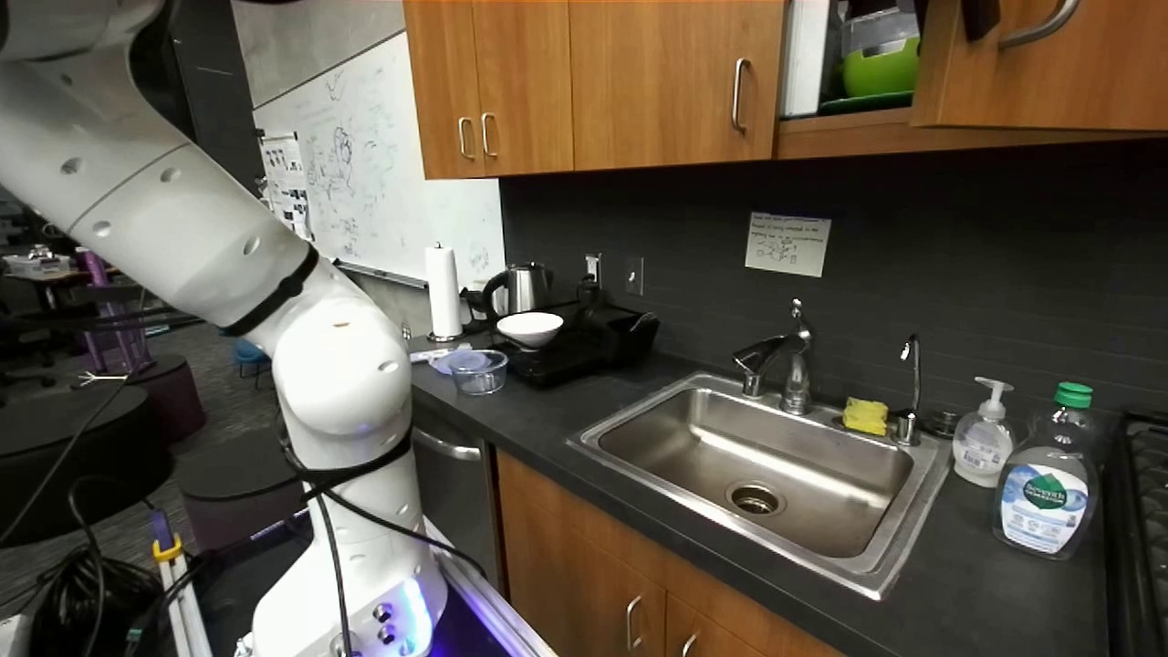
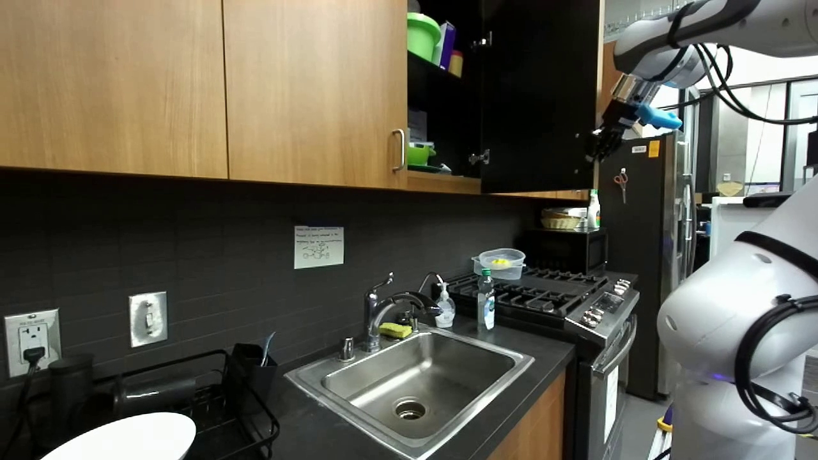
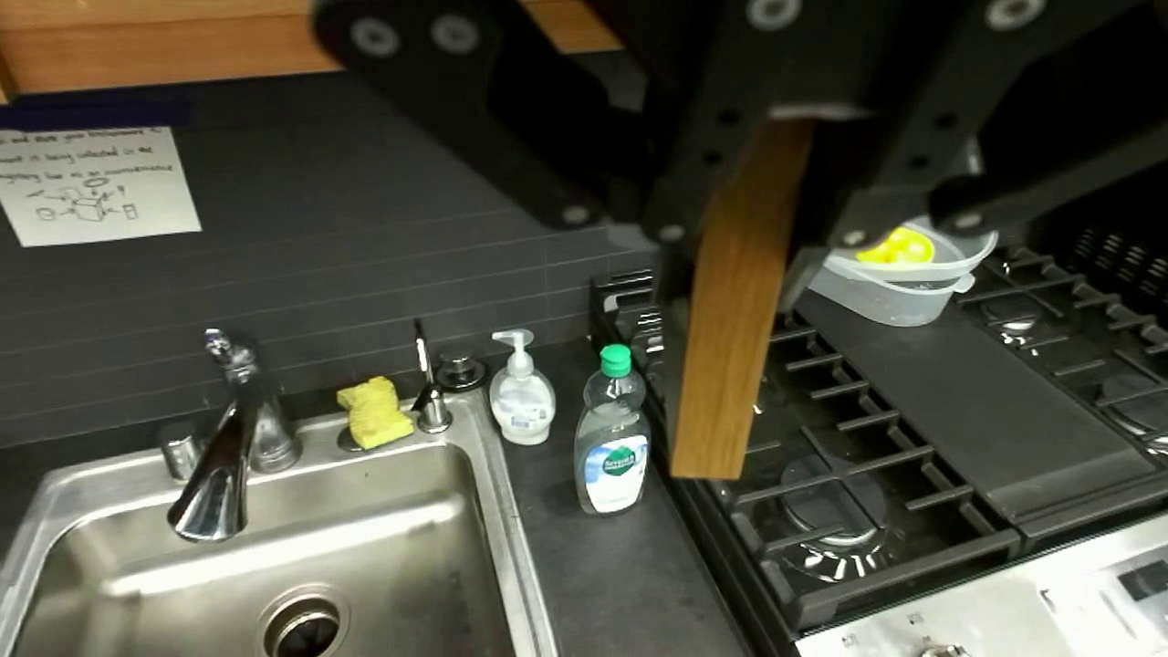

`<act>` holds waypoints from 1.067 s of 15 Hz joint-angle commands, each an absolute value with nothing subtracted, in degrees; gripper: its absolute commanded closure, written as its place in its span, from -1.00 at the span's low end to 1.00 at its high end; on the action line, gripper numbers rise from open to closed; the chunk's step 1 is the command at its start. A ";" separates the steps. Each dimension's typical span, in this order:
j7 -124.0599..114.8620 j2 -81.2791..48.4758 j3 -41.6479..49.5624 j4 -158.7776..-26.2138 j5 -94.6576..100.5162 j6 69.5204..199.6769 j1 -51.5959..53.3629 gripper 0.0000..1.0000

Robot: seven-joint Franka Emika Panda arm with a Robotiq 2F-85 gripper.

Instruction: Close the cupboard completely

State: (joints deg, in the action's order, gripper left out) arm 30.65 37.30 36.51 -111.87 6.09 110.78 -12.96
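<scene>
one open cupboard door [image 2: 540, 96] has the hand [image 2: 598, 145] at its edge.

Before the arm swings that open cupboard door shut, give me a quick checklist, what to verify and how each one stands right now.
1. Cupboard fully closed: not ok; its door stands open.
2. Gripper at the door's free edge: ok; in the wrist view its fingers lie on either side of it.
3. Firm grip on the door: cannot tell; pressure does not show.
4. Green bowl within the cupboard: ok; it shows inside in both exterior views.
5. Nothing inside to block the door: cannot tell; part of the cupboard's interior is hidden.
6. Soap bottle below the door's path: ok; it stands upright on the counter, lower than the door.
</scene>
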 commanded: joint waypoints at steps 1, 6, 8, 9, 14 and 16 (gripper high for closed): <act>34.12 36.79 37.15 -110.30 3.54 106.87 -9.49 0.89; 34.84 37.99 36.70 -110.91 3.02 105.28 -8.97 0.89; 33.27 38.84 34.90 -112.57 3.51 105.12 -9.75 0.89; 32.37 39.36 33.62 -113.48 3.89 105.10 -10.17 0.89; 24.60 44.25 26.23 -120.99 6.58 107.13 -12.86 0.89; 19.60 46.12 23.21 -123.85 7.59 108.42 -13.65 0.89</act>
